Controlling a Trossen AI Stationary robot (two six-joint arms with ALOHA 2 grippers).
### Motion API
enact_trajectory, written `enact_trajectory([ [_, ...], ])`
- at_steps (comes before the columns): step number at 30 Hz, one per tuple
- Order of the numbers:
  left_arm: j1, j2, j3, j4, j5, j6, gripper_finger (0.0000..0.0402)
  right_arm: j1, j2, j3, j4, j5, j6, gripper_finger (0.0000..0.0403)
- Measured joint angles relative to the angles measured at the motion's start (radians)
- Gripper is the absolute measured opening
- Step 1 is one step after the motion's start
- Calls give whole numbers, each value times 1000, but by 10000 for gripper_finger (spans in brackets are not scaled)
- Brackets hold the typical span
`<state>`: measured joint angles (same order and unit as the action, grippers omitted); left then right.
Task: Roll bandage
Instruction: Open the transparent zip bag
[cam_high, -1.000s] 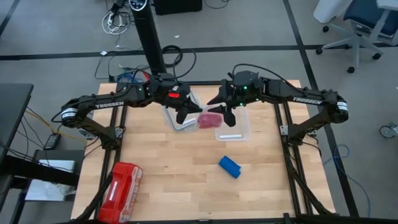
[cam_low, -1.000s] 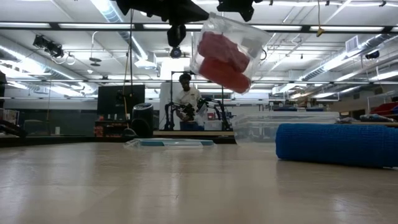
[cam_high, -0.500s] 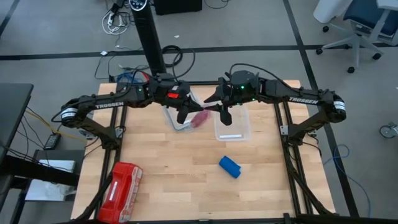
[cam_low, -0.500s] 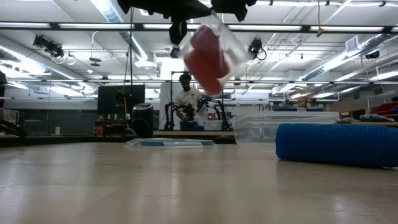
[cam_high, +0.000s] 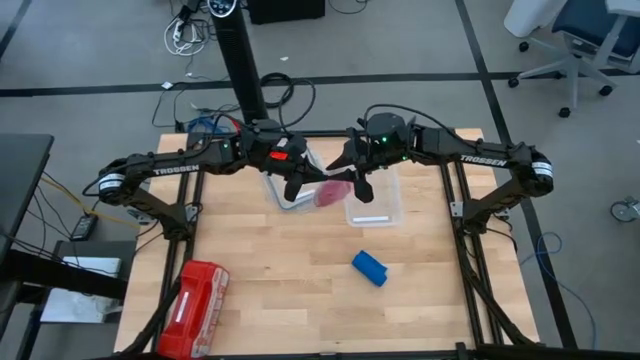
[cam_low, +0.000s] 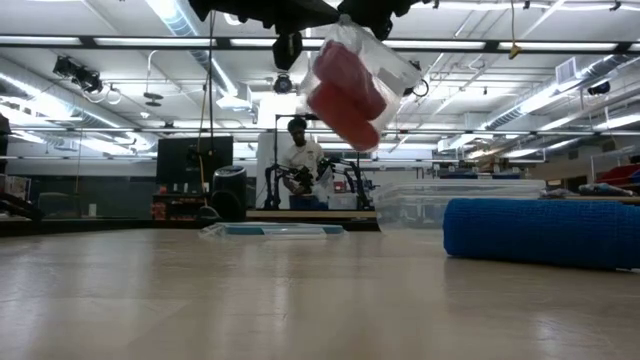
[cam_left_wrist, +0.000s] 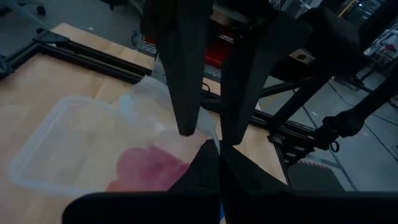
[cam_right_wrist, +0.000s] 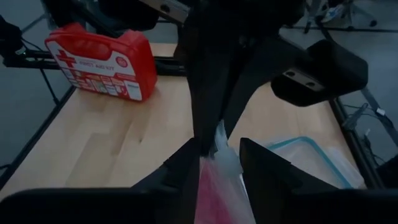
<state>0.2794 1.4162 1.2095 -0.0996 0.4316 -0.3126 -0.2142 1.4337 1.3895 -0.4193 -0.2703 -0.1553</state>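
Only the left gripper pinches one clear bag in mid-air.
Left gripper is clamped on the bag of pink rolls, right gripper is part open; the blue bandage lies alone on the table.

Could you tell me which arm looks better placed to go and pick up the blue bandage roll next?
Probably the right: the bandage lies on its side of the table, and only the left gripper holds the clear bag aloft.

I note bandage bright blue, weave-textured up close. Bag clear, holding two pink-red rolls. First-aid case red with white cross and lettering. Table pale wood planks. Arms dark.
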Motion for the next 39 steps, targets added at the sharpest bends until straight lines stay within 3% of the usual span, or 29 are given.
enact_trajectory([
  [6, 0, 0, 0, 0, 0, 2, 0, 0, 4, 0, -2, -3, 4, 102],
  [16, 0, 0, 0, -9, -8, 2, 0, 1, 4, 1, -21, -4, 5, 17],
  [24, 2, 1, 0, -59, -13, 7, 0, 0, 5, 1, -82, 1, 30, 43],
  [32, 2, 1, 0, -77, -15, 21, 0, -16, 1, 1, -151, -18, 30, 19],
  [39, 3, 1, 0, -94, -15, 21, 0, -23, -4, 1, -185, -22, 30, 33],
])
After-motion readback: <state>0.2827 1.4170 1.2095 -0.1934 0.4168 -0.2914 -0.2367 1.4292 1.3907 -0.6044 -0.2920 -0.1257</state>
